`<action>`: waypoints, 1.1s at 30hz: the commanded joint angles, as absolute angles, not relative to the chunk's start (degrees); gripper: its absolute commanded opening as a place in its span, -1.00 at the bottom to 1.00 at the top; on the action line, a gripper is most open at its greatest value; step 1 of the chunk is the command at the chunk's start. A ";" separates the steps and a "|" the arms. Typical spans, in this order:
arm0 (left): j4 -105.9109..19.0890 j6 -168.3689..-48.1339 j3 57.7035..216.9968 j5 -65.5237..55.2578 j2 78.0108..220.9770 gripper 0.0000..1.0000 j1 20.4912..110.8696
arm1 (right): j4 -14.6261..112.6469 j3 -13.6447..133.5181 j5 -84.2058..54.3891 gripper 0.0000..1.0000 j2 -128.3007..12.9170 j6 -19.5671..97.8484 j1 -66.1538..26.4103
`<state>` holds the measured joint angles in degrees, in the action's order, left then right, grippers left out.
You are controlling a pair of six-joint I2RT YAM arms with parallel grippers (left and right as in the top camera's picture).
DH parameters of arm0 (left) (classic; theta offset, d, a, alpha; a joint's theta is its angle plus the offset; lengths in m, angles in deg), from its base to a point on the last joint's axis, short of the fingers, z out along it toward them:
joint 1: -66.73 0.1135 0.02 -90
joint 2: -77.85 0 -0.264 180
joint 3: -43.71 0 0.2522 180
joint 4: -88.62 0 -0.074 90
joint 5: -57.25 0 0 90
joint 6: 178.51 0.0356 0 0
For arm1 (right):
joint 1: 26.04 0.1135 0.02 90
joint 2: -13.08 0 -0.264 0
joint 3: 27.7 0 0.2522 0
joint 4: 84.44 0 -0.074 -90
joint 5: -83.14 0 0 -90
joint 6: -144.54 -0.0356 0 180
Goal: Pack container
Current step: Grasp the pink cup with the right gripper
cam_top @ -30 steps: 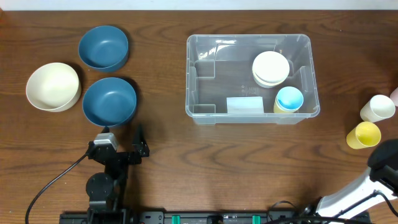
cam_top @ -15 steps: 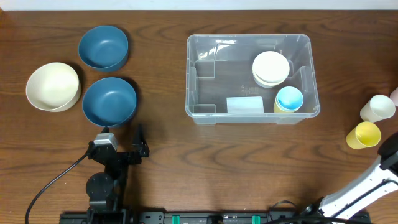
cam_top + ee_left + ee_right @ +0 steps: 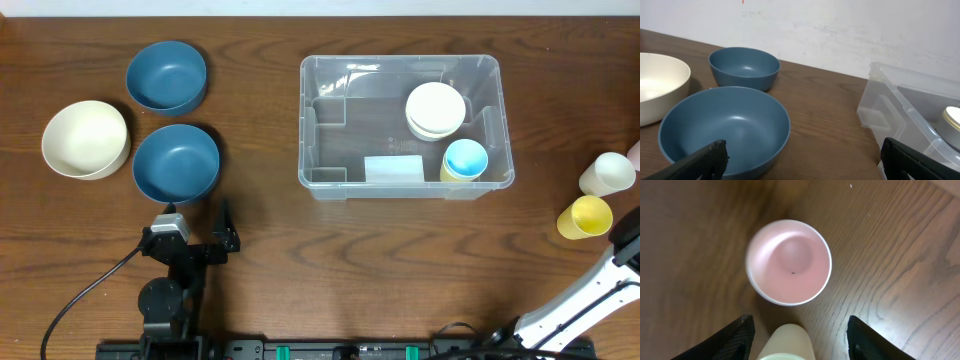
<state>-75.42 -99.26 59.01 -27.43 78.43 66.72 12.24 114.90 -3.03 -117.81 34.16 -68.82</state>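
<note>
Left gripper [image 3: 802,162]: fingers spread wide, holding nothing. Nearer blue bowl [image 3: 725,127] just ahead, between fingers. Second blue bowl [image 3: 744,66] beyond it. Cream bowl [image 3: 657,85] ahead-left of left finger.

Container [image 3: 905,107] ahead-right, past right finger, apart from it, upright on table [image 3: 260,150]. Inside: white dishes [image 3: 435,108] and cup with blue inside [image 3: 465,160]. Whitish label [image 3: 393,169] on base, any writing too small to read.

Right gripper [image 3: 800,337]: fingers apart, gripping nothing. Cream cup [image 3: 787,345] between fingers, clear of both. Pink cup [image 3: 789,262] just ahead, upright, dark speck inside.
</note>
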 commanded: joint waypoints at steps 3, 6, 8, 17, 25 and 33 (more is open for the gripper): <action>-74.02 -99.76 57.70 -27.47 78.08 0.96 66.83 | 12.43 115.35 -0.84 0.19 -121.74 33.35 -70.53; -74.02 -99.76 57.70 -27.47 78.08 0.96 66.83 | 13.11 115.25 -0.78 0.18 -122.14 33.35 -71.29; -74.02 -99.76 57.70 -27.47 78.08 0.96 66.83 | 13.88 115.16 -0.87 0.16 -122.18 33.35 -71.86; -74.00 -99.76 57.70 -27.47 78.08 0.96 66.83 | 18.62 112.40 -1.32 0.06 -122.46 33.59 -72.73; -74.02 -99.76 57.70 -27.47 78.08 0.96 66.83 | 23.38 107.27 -2.81 -0.13 -122.71 33.83 -72.47; -74.02 -99.76 57.70 -27.47 78.08 0.96 66.83 | 24.39 105.26 -2.81 -0.95 -122.71 33.79 -72.47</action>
